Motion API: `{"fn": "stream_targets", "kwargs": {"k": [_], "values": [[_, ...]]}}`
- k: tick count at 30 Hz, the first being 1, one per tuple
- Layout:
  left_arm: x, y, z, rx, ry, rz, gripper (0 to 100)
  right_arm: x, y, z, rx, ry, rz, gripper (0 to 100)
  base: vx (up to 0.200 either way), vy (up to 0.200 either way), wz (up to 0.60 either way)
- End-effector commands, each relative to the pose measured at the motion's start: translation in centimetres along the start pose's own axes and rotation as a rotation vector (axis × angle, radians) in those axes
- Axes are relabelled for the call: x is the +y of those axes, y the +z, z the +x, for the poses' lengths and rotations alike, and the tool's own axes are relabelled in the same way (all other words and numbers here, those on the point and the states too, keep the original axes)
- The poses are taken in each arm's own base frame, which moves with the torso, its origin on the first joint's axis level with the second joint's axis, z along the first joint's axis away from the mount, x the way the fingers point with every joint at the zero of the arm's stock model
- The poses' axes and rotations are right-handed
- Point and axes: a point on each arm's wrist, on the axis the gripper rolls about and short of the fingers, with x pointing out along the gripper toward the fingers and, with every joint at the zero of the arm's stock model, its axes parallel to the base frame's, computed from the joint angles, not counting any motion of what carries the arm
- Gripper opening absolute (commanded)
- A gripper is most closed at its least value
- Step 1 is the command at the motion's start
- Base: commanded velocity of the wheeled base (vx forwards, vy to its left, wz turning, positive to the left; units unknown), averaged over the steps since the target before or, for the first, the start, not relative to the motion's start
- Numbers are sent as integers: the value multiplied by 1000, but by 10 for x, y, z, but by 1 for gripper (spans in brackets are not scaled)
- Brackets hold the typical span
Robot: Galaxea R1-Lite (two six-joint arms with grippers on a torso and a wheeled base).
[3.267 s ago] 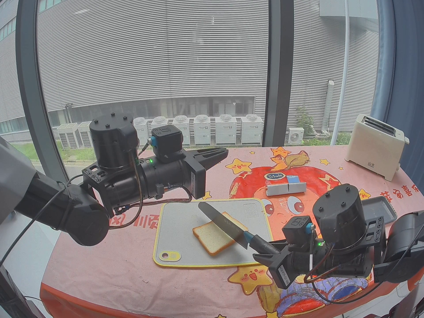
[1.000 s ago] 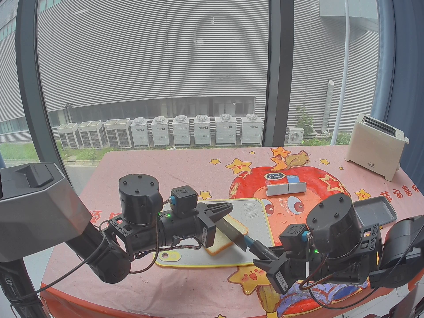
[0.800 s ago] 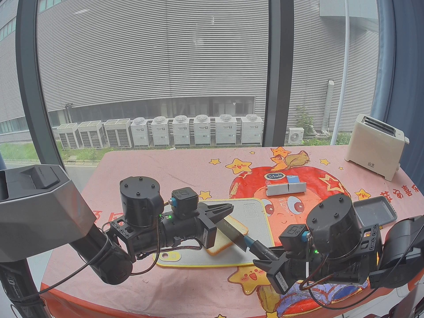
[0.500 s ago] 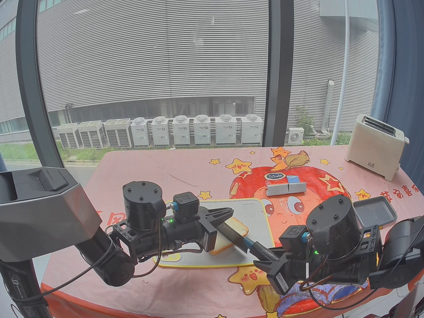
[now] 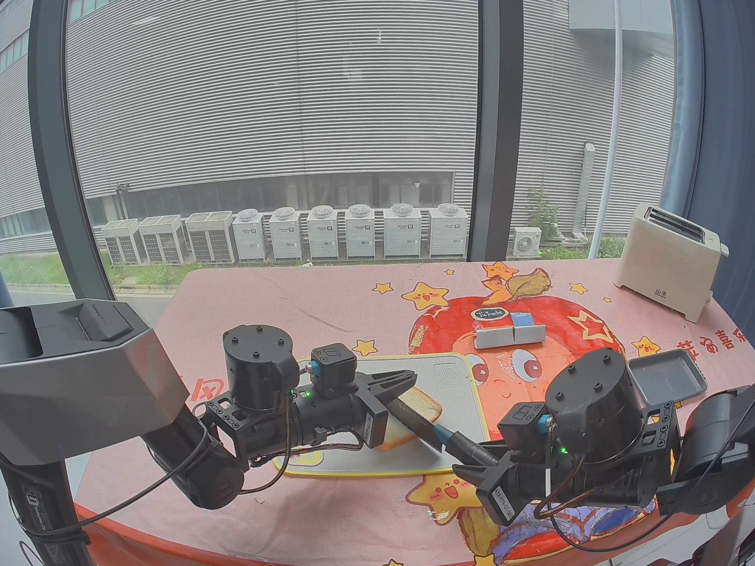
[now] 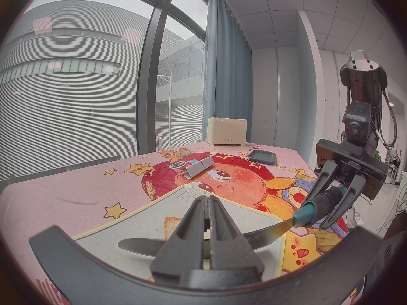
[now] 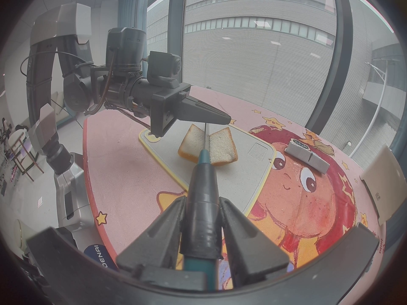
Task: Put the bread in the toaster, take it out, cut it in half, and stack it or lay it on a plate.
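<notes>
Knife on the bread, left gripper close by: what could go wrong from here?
1. The left gripper, fingers shut, sits right by the knife blade; a sawing stroke could strike it.
2. I cannot tell whether it presses the bread, so the slice might slide on the cutting board.
3. The right gripper holds only the handle; the blade may twist.

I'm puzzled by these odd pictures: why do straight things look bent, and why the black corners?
Head view: a wide lens bows the window frame. Left wrist view: fisheye circle, black corners, curtain leaning, lamps mirrored in the glass. Right wrist view: same circle; the claw holding the knife looms large.
</notes>
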Motion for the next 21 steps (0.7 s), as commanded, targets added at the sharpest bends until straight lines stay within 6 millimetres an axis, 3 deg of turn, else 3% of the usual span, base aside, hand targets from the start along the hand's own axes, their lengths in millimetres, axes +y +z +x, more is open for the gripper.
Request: {"fn": "stream_targets", "kwargs": {"k": [1, 15, 21], "values": [[1, -5, 3, 17, 0, -7, 0, 0, 0, 0, 0, 1, -1, 0, 0, 0, 0], [2, -10, 5, 27, 0, -11, 0, 0, -1, 0, 3, 0, -1, 0, 0, 0, 0], [5, 4, 5, -52, 8, 8, 0, 0, 0, 0, 0, 2, 7, 0, 0, 0, 0]]}}
